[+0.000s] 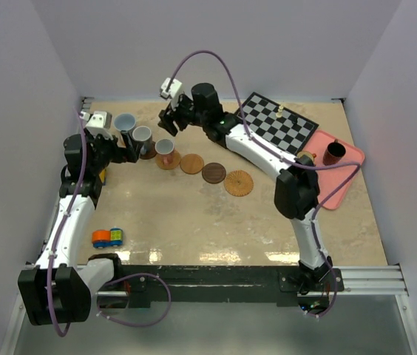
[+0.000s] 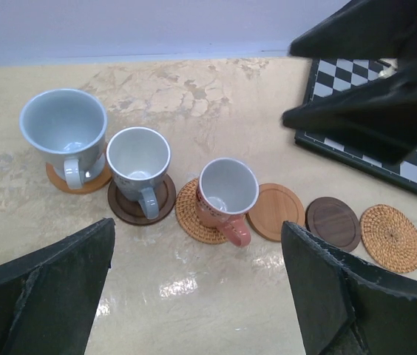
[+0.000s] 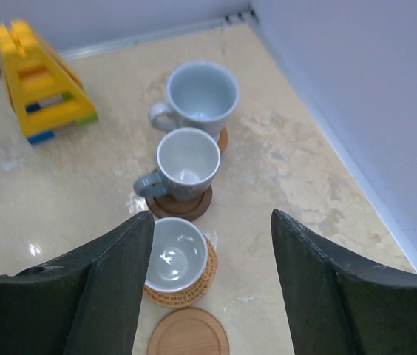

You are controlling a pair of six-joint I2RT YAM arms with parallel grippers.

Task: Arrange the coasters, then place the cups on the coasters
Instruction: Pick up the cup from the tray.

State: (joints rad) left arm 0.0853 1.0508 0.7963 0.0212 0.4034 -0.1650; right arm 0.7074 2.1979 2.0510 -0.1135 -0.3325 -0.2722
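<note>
3 cups (image 2: 227,188) on coasters (image 2: 129,212) (right gripper (image 3: 211,216) overhead)

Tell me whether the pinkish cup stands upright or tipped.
Upright: the pinkish cup sits mouth-up on the woven coaster, its empty inside visible from above.

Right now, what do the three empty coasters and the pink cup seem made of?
Light coaster: smooth pale wood, perhaps bamboo; faint grain, raised rim. Dark coaster: darker matte wood with grain lines. Woven coaster: likely rattan or straw; concentric braided rings. Pink cup: probably glazed ceramic; glossy white inside.
</note>
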